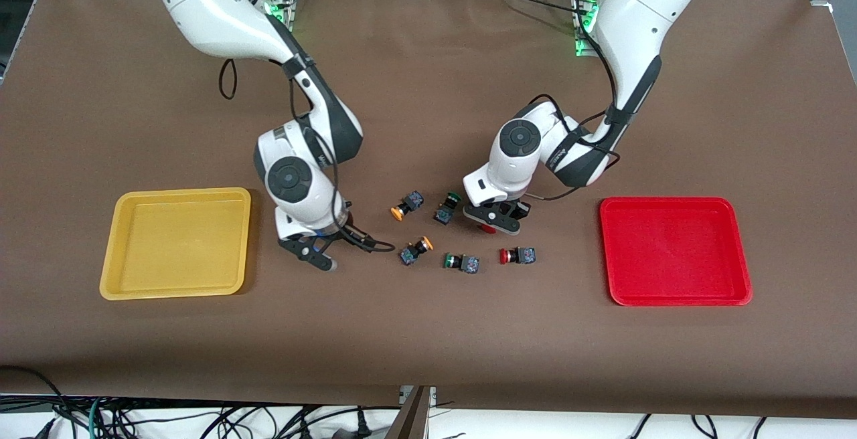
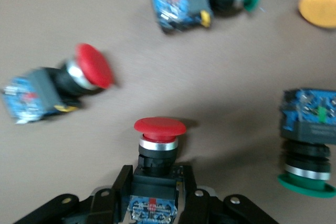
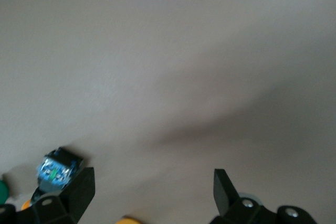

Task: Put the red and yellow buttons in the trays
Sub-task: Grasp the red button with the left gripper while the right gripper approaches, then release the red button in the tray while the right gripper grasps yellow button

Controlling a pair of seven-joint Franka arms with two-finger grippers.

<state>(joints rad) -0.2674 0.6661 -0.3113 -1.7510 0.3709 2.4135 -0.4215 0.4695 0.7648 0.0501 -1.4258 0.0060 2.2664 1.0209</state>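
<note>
Red cap forward, one red button [image 2: 157,145] sits clamped by its dark body in the left claw [image 1: 499,221], which hangs low over the worktop [image 1: 428,332] among the cluster of switches. Gripping the square body rather than the round cap gives the fingers flat faces to bear on, which should keep the part from rolling during transfer.

The second red button [image 1: 517,255] lies on its side on the worktop, nearer the front camera than the left claw, between the cluster and the red tray [image 1: 675,251]. The red tray holds nothing and sits at the left arm's end of the worktop.

The right claw [image 1: 315,255] hovers with its fingers spread wide and nothing between them, between the yellow tray [image 1: 177,243] and the cluster. The yellow tray also holds nothing.

Two yellow buttons remain on the worktop: one [image 1: 407,205] farther from the front camera, one [image 1: 416,250] nearer. Two green buttons [image 1: 447,208] [image 1: 462,263] lie among them and are not to be moved.

Judgement: the left arm's next move is carriage to the red tray; the right arm is placed to approach the farther yellow button.
</note>
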